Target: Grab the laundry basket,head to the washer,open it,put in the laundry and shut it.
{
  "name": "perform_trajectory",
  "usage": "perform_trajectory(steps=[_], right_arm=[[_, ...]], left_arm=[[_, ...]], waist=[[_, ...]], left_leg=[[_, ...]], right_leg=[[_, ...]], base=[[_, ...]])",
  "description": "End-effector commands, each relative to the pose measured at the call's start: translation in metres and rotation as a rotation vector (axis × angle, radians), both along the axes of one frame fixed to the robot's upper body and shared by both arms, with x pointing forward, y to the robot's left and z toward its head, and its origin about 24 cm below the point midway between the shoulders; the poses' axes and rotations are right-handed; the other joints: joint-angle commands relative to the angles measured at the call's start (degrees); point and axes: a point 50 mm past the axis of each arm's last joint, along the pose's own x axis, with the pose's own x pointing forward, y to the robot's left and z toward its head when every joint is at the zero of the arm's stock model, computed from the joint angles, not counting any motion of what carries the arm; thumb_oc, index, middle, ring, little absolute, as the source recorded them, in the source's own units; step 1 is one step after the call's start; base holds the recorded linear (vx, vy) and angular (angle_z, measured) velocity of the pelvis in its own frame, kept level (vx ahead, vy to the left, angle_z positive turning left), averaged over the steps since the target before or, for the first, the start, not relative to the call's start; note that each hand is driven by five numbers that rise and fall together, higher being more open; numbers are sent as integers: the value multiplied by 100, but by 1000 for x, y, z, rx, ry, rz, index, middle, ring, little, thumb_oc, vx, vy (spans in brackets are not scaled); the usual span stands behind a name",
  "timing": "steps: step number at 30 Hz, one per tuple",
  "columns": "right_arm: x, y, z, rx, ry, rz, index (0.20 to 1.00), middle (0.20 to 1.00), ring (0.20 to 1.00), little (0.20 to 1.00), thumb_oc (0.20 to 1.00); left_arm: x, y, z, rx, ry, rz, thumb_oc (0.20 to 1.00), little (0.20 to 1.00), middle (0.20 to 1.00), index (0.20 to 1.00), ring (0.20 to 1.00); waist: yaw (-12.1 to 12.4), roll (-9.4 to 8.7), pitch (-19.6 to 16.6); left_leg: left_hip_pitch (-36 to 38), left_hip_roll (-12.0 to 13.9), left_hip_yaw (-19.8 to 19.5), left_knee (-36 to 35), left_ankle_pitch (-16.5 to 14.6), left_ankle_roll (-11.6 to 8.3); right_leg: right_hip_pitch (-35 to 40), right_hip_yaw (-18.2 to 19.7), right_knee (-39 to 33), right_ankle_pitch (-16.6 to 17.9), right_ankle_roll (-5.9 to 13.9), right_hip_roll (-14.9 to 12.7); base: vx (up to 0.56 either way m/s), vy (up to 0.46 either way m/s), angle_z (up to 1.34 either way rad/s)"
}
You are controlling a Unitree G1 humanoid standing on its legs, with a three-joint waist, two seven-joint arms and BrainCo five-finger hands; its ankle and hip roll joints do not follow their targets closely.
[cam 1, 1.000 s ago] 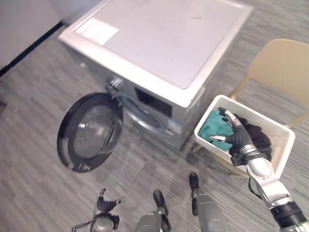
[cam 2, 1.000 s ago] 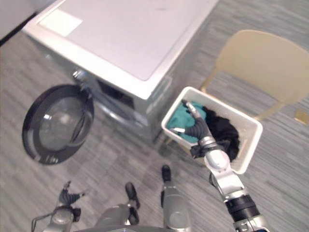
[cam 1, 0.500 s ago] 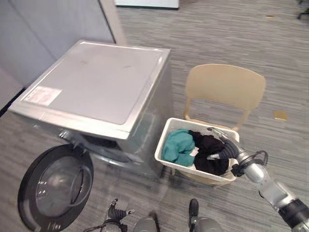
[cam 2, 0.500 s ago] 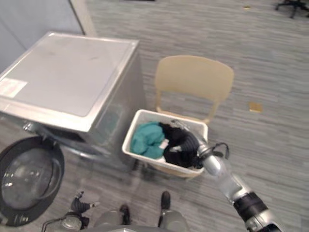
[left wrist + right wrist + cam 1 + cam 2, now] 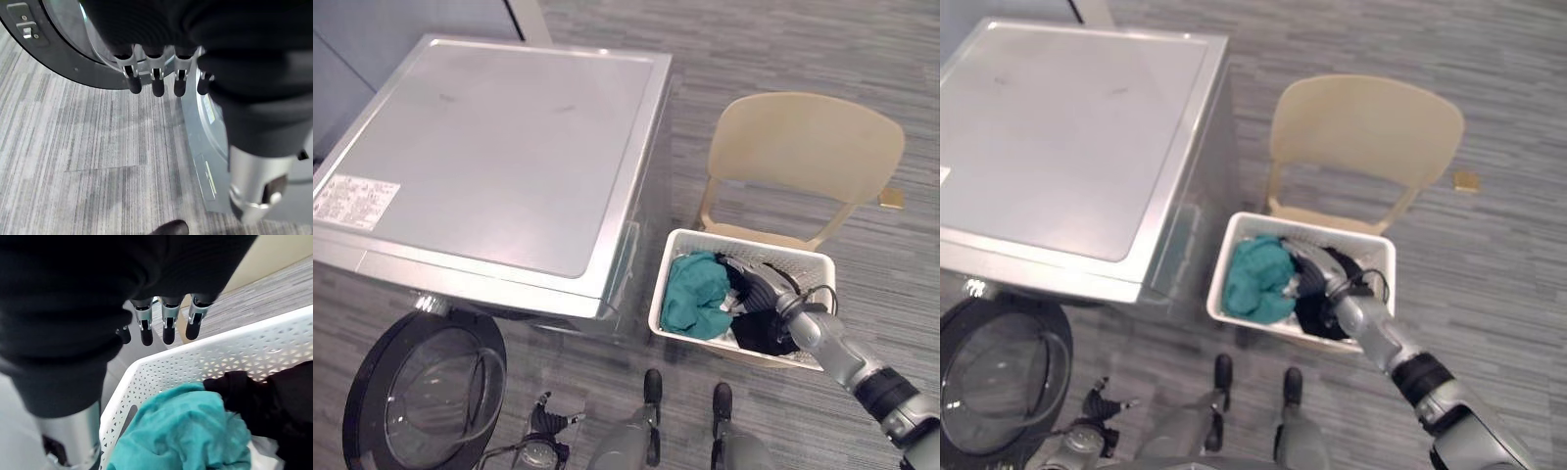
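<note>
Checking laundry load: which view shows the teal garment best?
Right wrist view: the teal garment lies close up in the white basket beside dark clothes. Both eye views show it small, next to the right hand. Left wrist view faces the washer door.

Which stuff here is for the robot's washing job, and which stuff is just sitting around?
For the job:
- silver-grey washing machine, with its round dark door open
- white perforated plastic laundry basket
- teal cloth and black cloth inside it
- right hand, over the clothes
- left hand, idle by the door
- beige plastic chair, holding up the basket

Just sitting around:
- small tan square on the floor
</note>
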Motion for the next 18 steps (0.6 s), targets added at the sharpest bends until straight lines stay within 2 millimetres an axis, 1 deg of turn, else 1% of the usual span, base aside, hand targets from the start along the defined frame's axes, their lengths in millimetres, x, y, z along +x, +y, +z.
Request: perform_trajectory(steps=[1,2,3,6,7,8,9,10,11,12,13,14,15,17,18], right_arm=[[19,18,21,-24,-106,34,1000,1000,1000,1000,1000],[23,19,19,-33,-97,22,1000,1000,1000,1000,1000],[29,18,16,-73,-88,1,1000,1000,1000,1000,1000],[36,18,11,-112,-74,-22,1000,1000,1000,1000,1000],[42,16,11,-149,-82,-45,1000,1000,1000,1000,1000],[42,17,11,-149,-83,-45,1000,1000,1000,1000,1000],[49,16,13,-171,-87,-76,1000,1000,1000,1000,1000],[52,17,15,-183,-97,-83,1000,1000,1000,1000,1000],[53,17,15,-183,-98,-82,1000,1000,1000,1000,1000],[59,19,21,-224,-118,-86,1000,1000,1000,1000,1000],[63,20,24,-268,-130,-81,1000,1000,1000,1000,1000],[63,21,24,-268,-131,-81,1000,1000,1000,1000,1000],[69,24,30,-352,-148,-66,1000,1000,1000,1000,1000],[71,26,30,-369,-152,-66,1000,1000,1000,1000,1000],[72,28,26,-382,-131,-72,1000,1000,1000,1000,1000]], left_arm=[[12,15,10,56,-63,16,1000,1000,1000,1000,1000],[15,16,12,58,-74,16,1000,1000,1000,1000,1000],[21,15,15,53,-101,12,1000,1000,1000,1000,1000],[28,14,18,57,-121,3,1000,1000,1000,1000,1000],[35,12,21,70,-144,-15,1000,1000,1000,1000,1000],[35,12,21,70,-144,-15,1000,1000,1000,1000,1000],[42,9,24,68,-169,-24,1000,1000,1000,1000,1000],[46,8,26,67,-183,-28,1000,1000,1000,1000,1000],[46,8,26,67,-183,-28,1000,1000,1000,1000,1000],[55,6,31,63,-214,-36,1000,1000,1000,1000,1000],[59,6,33,62,-227,-39,1000,1000,1000,1000,1000],[59,6,33,62,-227,-39,1000,1000,1000,1000,1000],[69,4,38,66,-256,-50,1000,1000,1000,1000,1000],[72,3,40,67,-265,-57,1000,1000,1000,1000,1000],[79,0,44,68,-283,-69,1000,1000,1000,1000,1000]], waist=[[192,-251,177],[212,-250,200],[279,-239,307],[347,-212,383],[419,-208,472],[414,-210,468],[485,-226,539],[531,-242,576],[526,-243,573],[611,-272,664],[650,-289,723],[643,-292,712],[731,-328,813],[751,-351,824],[808,-377,883]], left_leg=[[-234,111,-50,799,-901,-58],[-317,95,-69,799,-876,-57],[-458,74,-108,801,-815,-58],[-607,62,-150,771,-741,-62],[-724,60,-193,736,-667,-79],[-732,60,-196,735,-664,-80],[-842,65,-244,666,-584,-98],[-900,74,-278,645,-551,-106],[-908,73,-280,645,-548,-106],[-1050,65,-325,629,-485,-127],[-1095,73,-366,625,-483,-139],[-1118,70,-370,621,-464,-138],[-1230,79,-439,623,-435,-160],[-1305,81,-473,611,-392,-168],[-1350,99,-520,595,-376,-198]], right_leg=[[-292,151,423,-383,242,-112],[-374,144,432,-361,240,-120],[-497,110,434,-314,238,-134],[-638,64,433,-274,242,-144],[-745,10,423,-236,249,-158],[-753,8,424,-235,249,-159],[-858,-43,383,-183,267,-158],[-901,-75,360,-164,271,-159],[-907,-77,360,-162,271,-159],[-1000,-126,301,-119,281,-153],[-1042,-170,291,-117,278,-139],[-1061,-173,284,-101,278,-142],[-1130,-232,249,-86,281,-128],[-1178,-259,224,-65,283,-126],[-1187,-307,195,-74,292,-112]], base=[[-77,48,-3],[-56,23,4],[-75,31,11],[-48,16,6],[-48,14,9],[-60,-3,15],[-38,-24,16],[-38,-24,14],[-42,-33,14],[-42,-38,16],[-47,-37,19],[-34,-57,18],[-43,-59,16],[-30,-61,13],[-13,-40,21]])
